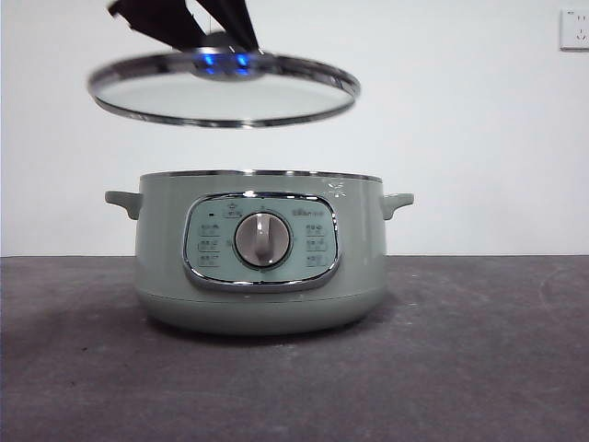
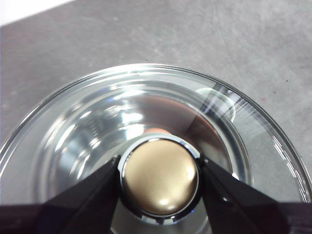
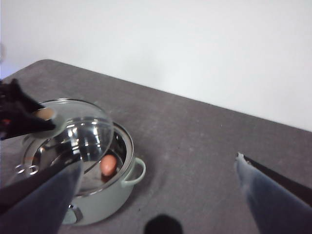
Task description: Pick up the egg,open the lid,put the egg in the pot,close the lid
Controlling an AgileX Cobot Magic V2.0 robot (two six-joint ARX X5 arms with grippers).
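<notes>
My left gripper (image 1: pixel 228 46) is shut on the lid's knob (image 2: pixel 160 183) and holds the glass lid (image 1: pixel 221 94) level in the air, well above the pot (image 1: pixel 260 276). In the left wrist view the gripper (image 2: pixel 160 163) clamps the knob from both sides over the lid (image 2: pixel 73 131). The pale green pot stands open on the table. The reddish-brown egg (image 3: pixel 108 165) lies inside the pot (image 3: pixel 105 209), seen in the right wrist view under the raised lid (image 3: pixel 73 131). My right gripper (image 3: pixel 156 163) is open and empty, off to the side above the table.
The dark grey table (image 1: pixel 479 350) stretches around the pot. A white wall stands behind, with a socket (image 1: pixel 575 28) at the top right. The pot's side handles (image 1: pixel 398 201) stick out on both sides.
</notes>
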